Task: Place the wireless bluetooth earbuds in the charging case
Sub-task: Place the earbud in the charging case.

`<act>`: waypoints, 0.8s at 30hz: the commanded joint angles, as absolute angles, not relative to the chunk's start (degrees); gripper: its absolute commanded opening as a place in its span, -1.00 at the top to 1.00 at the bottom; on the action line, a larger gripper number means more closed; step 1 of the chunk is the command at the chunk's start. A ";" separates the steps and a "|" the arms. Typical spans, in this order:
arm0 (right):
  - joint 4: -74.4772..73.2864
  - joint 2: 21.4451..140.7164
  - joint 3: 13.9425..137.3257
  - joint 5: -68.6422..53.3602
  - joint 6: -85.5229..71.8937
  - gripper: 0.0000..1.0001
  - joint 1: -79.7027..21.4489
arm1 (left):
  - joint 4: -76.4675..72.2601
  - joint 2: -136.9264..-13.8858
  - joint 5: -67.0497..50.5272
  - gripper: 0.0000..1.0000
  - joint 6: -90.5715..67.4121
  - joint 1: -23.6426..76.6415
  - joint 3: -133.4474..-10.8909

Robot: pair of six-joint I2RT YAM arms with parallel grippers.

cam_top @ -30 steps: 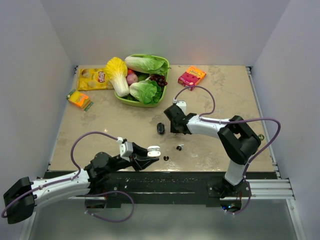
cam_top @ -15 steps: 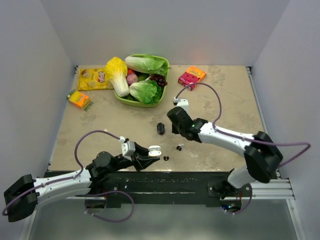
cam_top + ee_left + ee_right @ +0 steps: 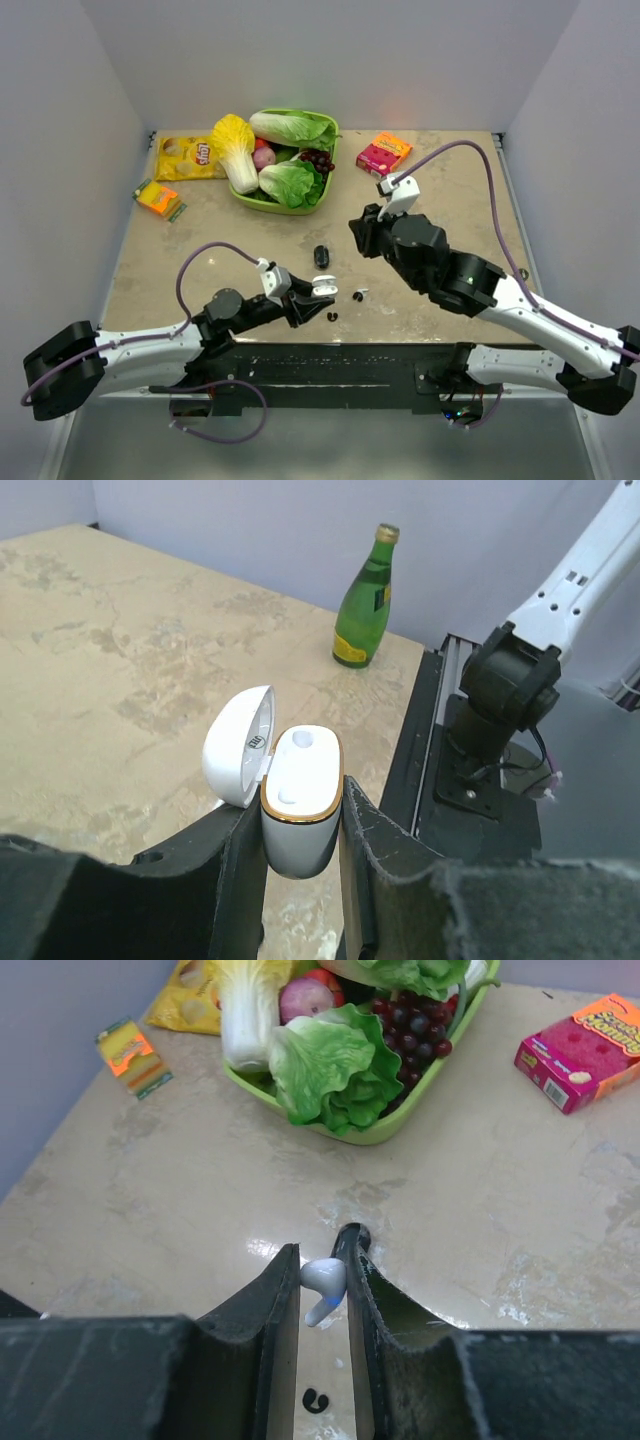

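Your left gripper [image 3: 300,825] is edging right toward frame centre, clamping the charging case [image 3: 302,780] lid-open, sockets up, so your right gripper [image 3: 322,1260], pinching a white earbud [image 3: 323,1285], can seat it

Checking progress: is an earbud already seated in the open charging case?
No, both wells of the charging case, held lid-open in the left tool, show bare white.
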State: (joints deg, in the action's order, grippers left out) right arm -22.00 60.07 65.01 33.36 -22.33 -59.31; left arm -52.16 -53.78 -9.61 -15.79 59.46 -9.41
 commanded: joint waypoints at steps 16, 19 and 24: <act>-19.69 57.39 72.33 26.63 -7.65 1.00 -64.95 | -61.08 -70.22 -6.68 1.00 -2.81 57.13 -30.23; -19.25 57.48 72.95 27.85 -6.51 1.00 -65.13 | -61.08 -71.80 -7.82 1.00 -3.07 56.25 -32.16; -16.19 56.96 71.29 30.76 -3.87 1.00 -65.30 | -60.12 -73.47 -9.58 1.00 -3.25 55.20 -35.67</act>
